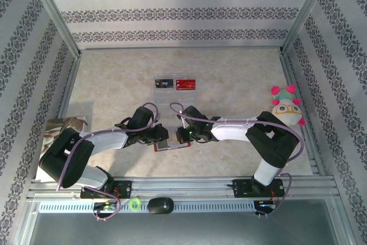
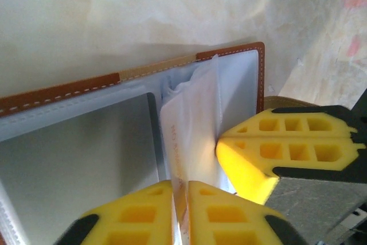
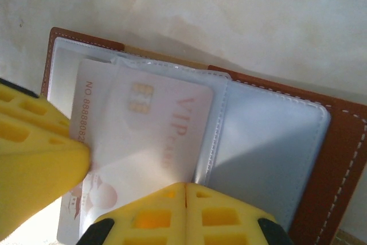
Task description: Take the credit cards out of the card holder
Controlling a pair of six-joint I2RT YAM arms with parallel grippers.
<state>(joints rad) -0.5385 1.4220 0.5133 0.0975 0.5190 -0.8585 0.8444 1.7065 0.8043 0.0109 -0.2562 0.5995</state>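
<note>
The brown leather card holder [image 1: 172,146] lies open on the table between both arms, its stitched edge [image 2: 57,93] [image 3: 344,142] framing clear sleeves. A white credit card [image 3: 149,130] with a gold chip and reddish "VIP" print sits in a sleeve and stands up edge-on [image 2: 189,124]. My left gripper [image 2: 180,185] [image 1: 159,136] is closing on that card's edge. My right gripper [image 3: 184,186] [image 1: 182,135] is shut, its yellow fingers [image 2: 275,153] touching the sleeve from the right. A black card [image 1: 164,82] and a red card [image 1: 185,84] lie farther back.
The black and red cards rest on a clear ridged tray [image 1: 172,97] behind the card holder. A plush toy [image 1: 287,110] sits at the right wall. A printed sheet [image 1: 63,127] lies at the left edge. Patterned walls enclose three sides.
</note>
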